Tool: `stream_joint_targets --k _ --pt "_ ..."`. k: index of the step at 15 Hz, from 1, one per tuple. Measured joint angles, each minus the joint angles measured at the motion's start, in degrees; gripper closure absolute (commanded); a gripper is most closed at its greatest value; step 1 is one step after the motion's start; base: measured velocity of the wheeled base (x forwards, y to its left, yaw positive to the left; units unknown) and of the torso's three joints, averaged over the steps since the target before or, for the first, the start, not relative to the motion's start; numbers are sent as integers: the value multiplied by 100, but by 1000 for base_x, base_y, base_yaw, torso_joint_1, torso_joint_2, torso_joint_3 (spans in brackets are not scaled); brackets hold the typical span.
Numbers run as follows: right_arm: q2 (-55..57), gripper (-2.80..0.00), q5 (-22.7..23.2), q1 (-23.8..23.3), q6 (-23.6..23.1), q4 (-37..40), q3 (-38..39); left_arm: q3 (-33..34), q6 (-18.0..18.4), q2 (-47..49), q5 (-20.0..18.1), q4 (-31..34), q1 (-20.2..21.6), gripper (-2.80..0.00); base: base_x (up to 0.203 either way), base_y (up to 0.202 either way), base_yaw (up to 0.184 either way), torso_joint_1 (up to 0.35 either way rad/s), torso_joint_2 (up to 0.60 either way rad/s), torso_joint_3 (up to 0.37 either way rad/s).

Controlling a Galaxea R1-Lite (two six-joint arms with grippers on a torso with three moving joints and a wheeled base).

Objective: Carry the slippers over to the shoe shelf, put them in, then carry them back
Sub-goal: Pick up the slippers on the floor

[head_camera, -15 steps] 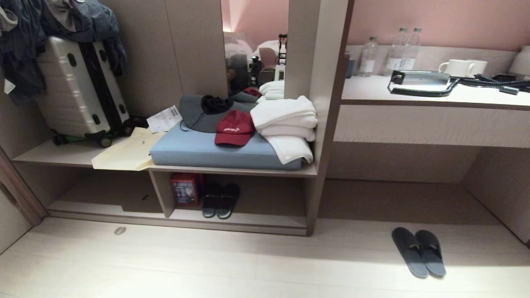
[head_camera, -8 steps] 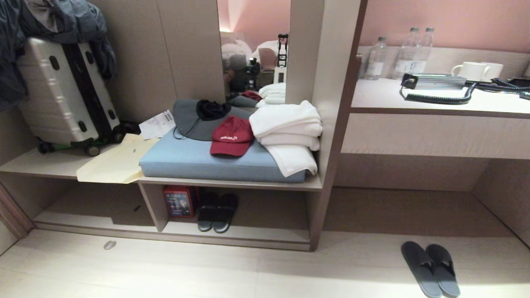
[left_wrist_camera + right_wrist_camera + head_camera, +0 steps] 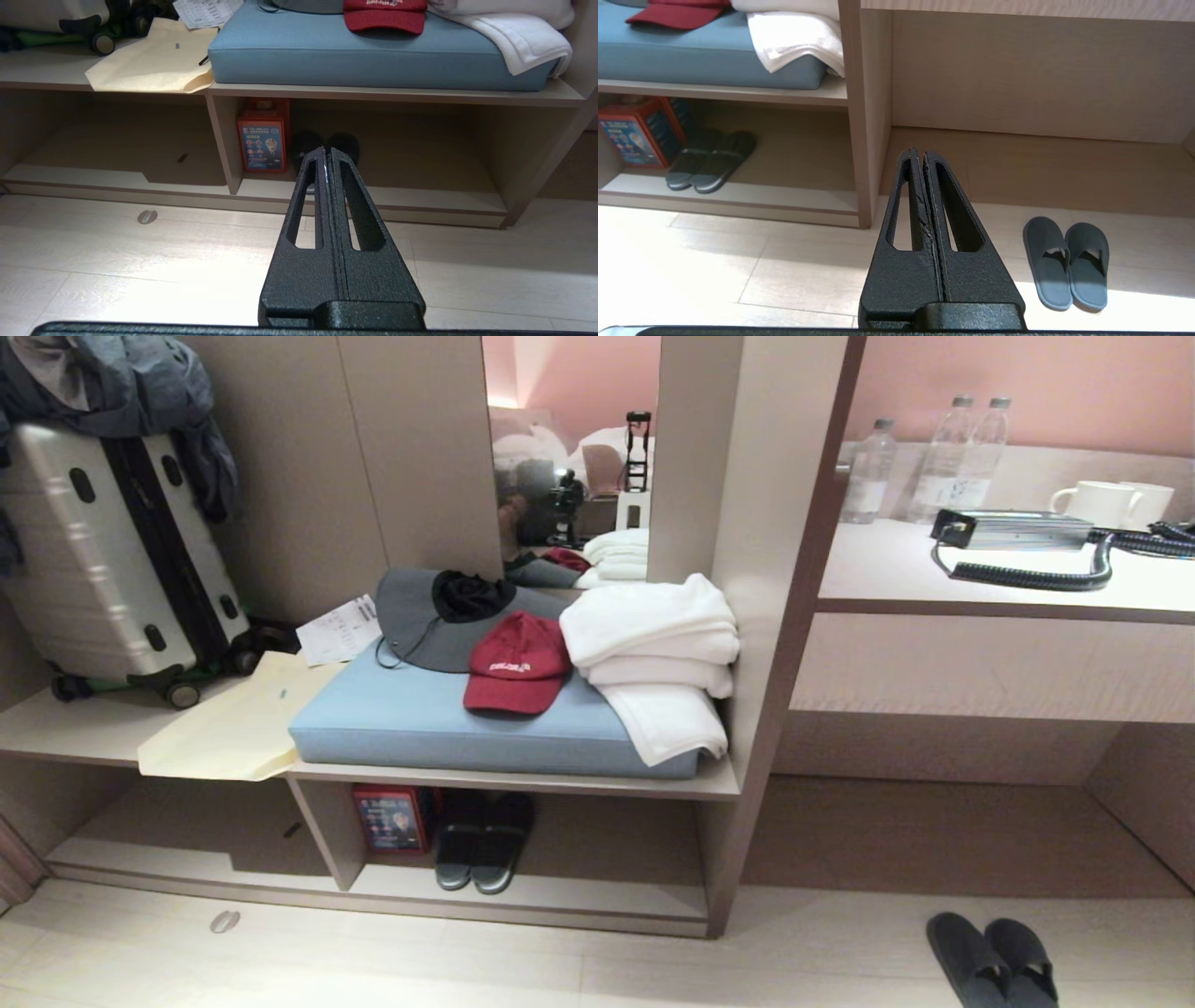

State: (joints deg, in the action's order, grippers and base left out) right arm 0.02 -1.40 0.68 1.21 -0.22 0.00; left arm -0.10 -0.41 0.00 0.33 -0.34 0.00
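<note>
**Approach to the slippers: neither gripper engaged**

The shoe shelf (image 3: 523, 905) is seen as a low open cubby under the cushioned bench; a darker pair (image 3: 710, 161) and a red box (image 3: 261, 142) already stand in its left part, beside the divider. The space to the right of that pair is judged the better place for insertion.

The slippers (image 3: 1066, 263) lie side by side on the floor (image 3: 714, 261), outside the shelf and before the bare desk recess, well apart from both grippers.

The right gripper (image 3: 923, 154) is held clenched on nothing; the slippers lie ahead of it and off to one side, lower than its tip. The left gripper (image 3: 325, 151) is likewise clenched and empty, pointed at the cubby.

For the step in hand, the nearer right gripper should be released before descent, and both straps should be taken together.
</note>
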Motion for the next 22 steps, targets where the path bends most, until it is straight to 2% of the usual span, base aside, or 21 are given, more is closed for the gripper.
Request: stream_joint_targets --k 7,22 --pt "0 0 3 -5 -15 1 0 10 -7 0 0 12 0 0 -1 -12 0 0 0 0" --pt "0 0 9 6 44 -11 0 -1 -11 0 2 26 0 0 0 -195 2 2 3 2"
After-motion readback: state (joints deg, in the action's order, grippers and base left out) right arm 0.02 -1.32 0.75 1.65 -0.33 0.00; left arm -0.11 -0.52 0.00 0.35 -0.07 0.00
